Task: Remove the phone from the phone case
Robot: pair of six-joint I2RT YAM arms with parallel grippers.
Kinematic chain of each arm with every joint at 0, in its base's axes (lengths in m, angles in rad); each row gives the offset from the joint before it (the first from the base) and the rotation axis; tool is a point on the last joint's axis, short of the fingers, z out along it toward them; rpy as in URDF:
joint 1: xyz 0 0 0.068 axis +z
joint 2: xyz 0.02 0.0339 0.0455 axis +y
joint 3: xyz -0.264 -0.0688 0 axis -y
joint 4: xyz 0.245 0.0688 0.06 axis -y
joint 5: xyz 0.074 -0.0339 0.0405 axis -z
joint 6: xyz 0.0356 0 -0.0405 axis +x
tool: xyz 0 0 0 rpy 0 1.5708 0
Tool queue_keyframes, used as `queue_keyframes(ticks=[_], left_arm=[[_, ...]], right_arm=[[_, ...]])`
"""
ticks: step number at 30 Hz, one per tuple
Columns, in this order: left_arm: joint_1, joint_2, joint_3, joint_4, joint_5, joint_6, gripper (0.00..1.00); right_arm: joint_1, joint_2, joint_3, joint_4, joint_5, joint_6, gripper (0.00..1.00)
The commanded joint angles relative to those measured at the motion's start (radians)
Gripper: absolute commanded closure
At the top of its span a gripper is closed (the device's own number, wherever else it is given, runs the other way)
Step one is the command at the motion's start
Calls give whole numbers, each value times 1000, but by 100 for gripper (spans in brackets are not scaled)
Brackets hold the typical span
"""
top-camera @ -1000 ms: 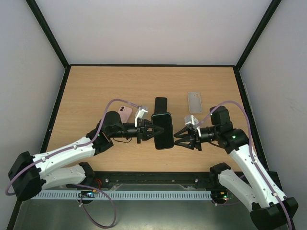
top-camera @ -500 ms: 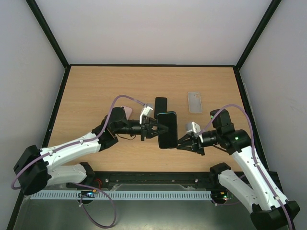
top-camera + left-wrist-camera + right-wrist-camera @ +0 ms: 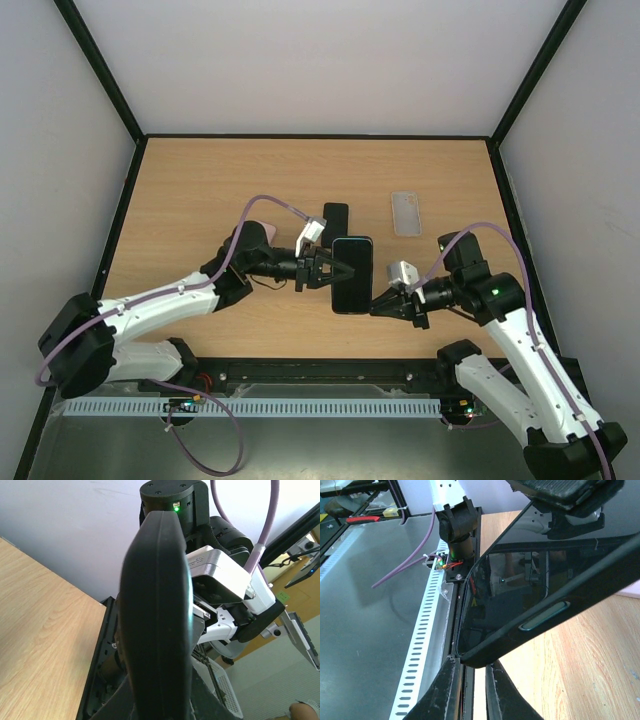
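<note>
One phone (image 3: 352, 272), in its dark phone case (image 3: 540, 621), is held off the counter (image 3: 200, 190) by two pincers. The left pincer (image 3: 333, 271) is clamped on its left edge, and the right pincer (image 3: 380, 303) pinches its near right corner. Three other items lie on the counter: one dark slab (image 3: 336, 215), one clear case (image 3: 406, 213) and one pink case (image 3: 262, 232), which is partly hidden by the left arm.
</note>
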Motion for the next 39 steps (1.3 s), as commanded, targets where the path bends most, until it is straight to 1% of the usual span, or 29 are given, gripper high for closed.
queue_keyframes(ticks=[1,8,11,15,18,20,26,29,33,36,39], left_arm=[[-55,5,64,186,128,-108,98],[-67,7,60,247,146,-157,97],[-68,10,58,280,156,-183,98],[-72,25,60,347,192,-234,98],[-77,34,60,388,216,-274,98],[-78,34,63,389,226,-274,97],[-86,32,69,383,259,-269,98],[-86,22,75,354,265,-252,97],[-87,3,78,340,292,-242,98],[-83,-19,95,234,301,-166,98],[-81,-29,109,183,316,-129,98]], right_arm=[[0,-5,30,132,97,4,97],[0,1,0,278,143,151,98],[0,-1,-19,372,209,263,98],[-1,2,-42,457,320,313,98],[0,8,-48,478,359,304,98],[-1,13,-51,489,380,300,98],[-1,24,-58,511,441,274,98],[0,24,-64,521,471,253,98],[0,25,-81,547,566,215,98],[-1,47,-90,537,685,116,98],[-13,48,-103,525,729,46,98]])
